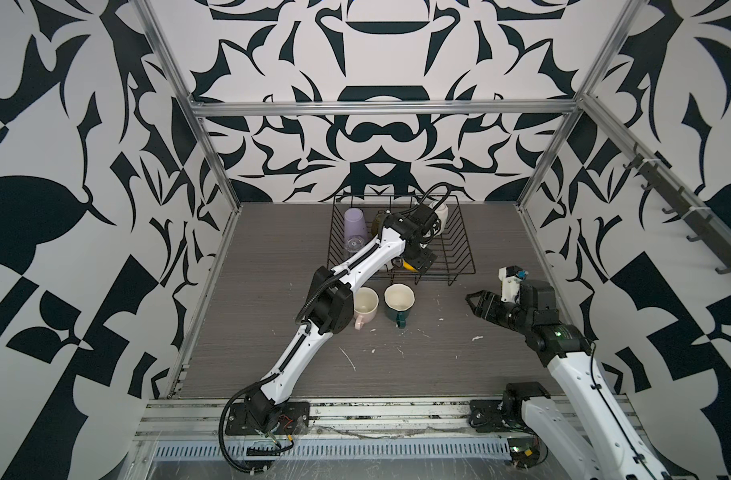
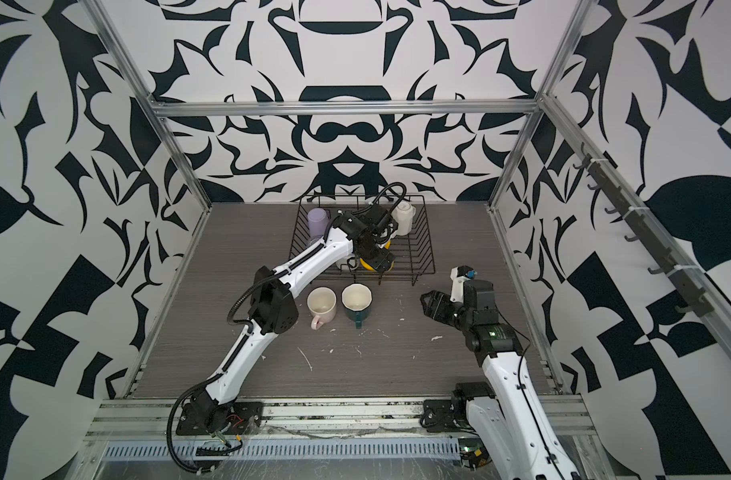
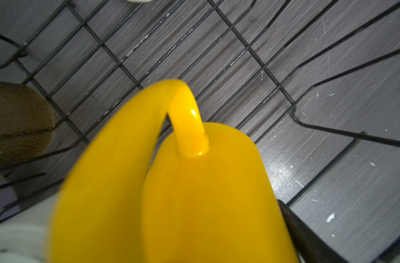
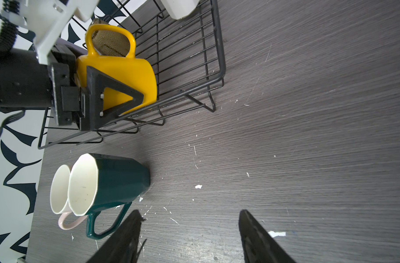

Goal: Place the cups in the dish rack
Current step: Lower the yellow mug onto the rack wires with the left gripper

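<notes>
Yellow mug (image 4: pixel 126 75) is resting inside the dish rack (image 4: pixel 219 57) at its front edge; I am clamping it with the left gripper (image 1: pixel 422 261), jaws wide. Right gripper (image 4: pixel 189 211) is hovering beside the rack, open and empty.

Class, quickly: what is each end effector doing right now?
Left end effector: closed on the yellow mug.
Right end effector: open, holding nothing.

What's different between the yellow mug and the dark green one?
The yellow mug is inside the dish rack; the dark green mug stands mouth-up on the table. The left gripper clasps the yellow mug; nothing holds the dark green mug. The yellow mug has smooth walls; the dark green mug is faceted, with a cream inside. Both have one handle.
</notes>
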`<act>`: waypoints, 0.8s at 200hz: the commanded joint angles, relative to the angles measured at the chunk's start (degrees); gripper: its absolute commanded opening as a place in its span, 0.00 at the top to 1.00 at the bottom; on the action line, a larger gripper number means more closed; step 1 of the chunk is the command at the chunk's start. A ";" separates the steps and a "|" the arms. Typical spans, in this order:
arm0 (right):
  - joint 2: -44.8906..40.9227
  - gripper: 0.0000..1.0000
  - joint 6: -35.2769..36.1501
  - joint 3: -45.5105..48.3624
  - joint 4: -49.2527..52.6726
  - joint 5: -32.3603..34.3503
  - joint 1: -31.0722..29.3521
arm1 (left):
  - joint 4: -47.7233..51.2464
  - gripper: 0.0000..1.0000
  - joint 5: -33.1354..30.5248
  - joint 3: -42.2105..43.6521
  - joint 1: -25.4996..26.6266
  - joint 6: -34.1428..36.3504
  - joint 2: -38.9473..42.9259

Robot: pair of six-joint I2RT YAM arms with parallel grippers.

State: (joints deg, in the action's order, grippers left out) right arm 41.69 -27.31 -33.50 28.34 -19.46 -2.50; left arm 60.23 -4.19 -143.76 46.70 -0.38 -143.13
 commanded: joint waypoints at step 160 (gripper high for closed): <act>-0.43 0.30 -1.70 0.98 -3.47 -1.98 -0.29 | -1.25 0.06 -1.68 0.92 1.03 2.58 -1.27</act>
State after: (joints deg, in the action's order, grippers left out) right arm 41.69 -28.56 -33.12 26.92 -20.82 -2.50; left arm 57.30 -5.76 -143.61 46.87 1.39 -144.00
